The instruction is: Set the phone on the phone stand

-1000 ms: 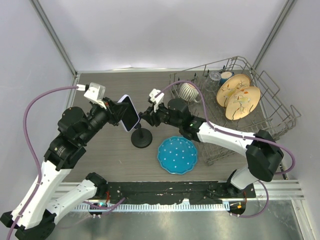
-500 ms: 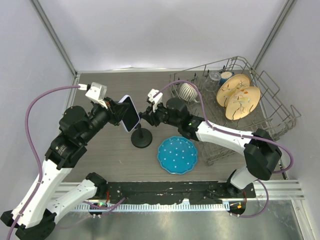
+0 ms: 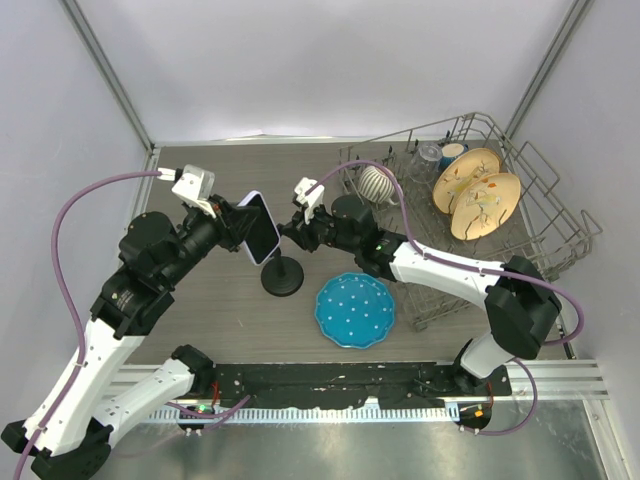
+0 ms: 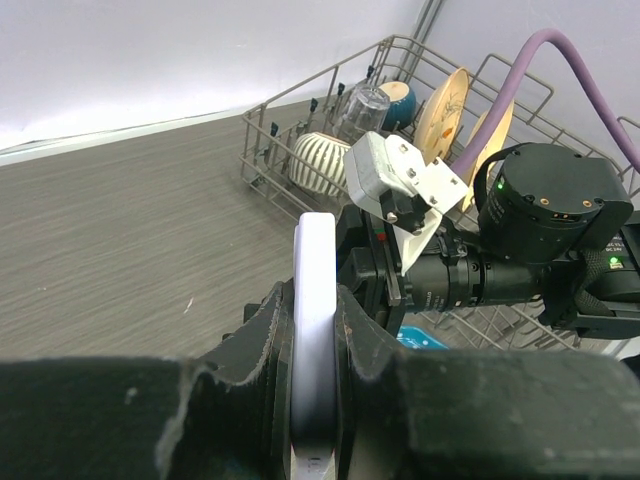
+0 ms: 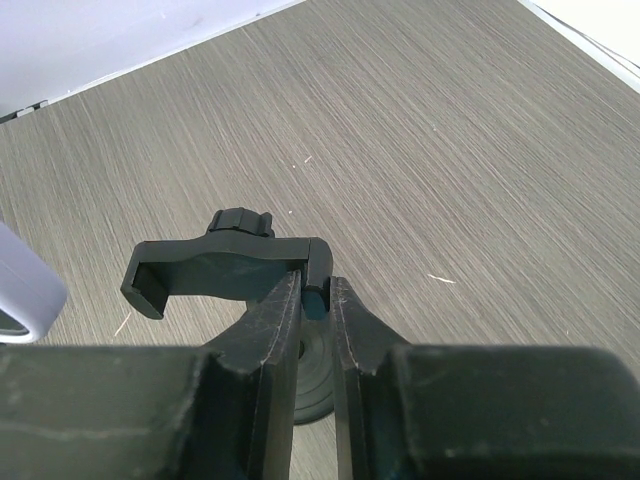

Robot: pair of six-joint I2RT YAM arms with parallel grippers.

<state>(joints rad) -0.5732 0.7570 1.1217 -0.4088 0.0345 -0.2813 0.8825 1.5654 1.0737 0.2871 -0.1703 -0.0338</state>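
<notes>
My left gripper (image 3: 238, 226) is shut on the phone (image 3: 259, 228), holding it on edge above the table; in the left wrist view its lavender-white edge (image 4: 314, 300) stands between the fingers. The black phone stand (image 3: 283, 274) stands just right of and below the phone, its round base on the table. My right gripper (image 3: 291, 234) is shut on the right end of the stand's clamp (image 5: 225, 268); the clamp's left hook is free. A corner of the phone (image 5: 22, 285) shows at the left of the right wrist view, close to the clamp but apart.
A blue dotted plate (image 3: 355, 309) lies right of the stand. A wire dish rack (image 3: 470, 215) at the right holds two wooden plates (image 3: 478, 194), a striped cup (image 3: 377, 184) and a glass. Grey walls close in on the left, back and right.
My right gripper has closed further on the clamp. The phone and left gripper have hardly moved.
</notes>
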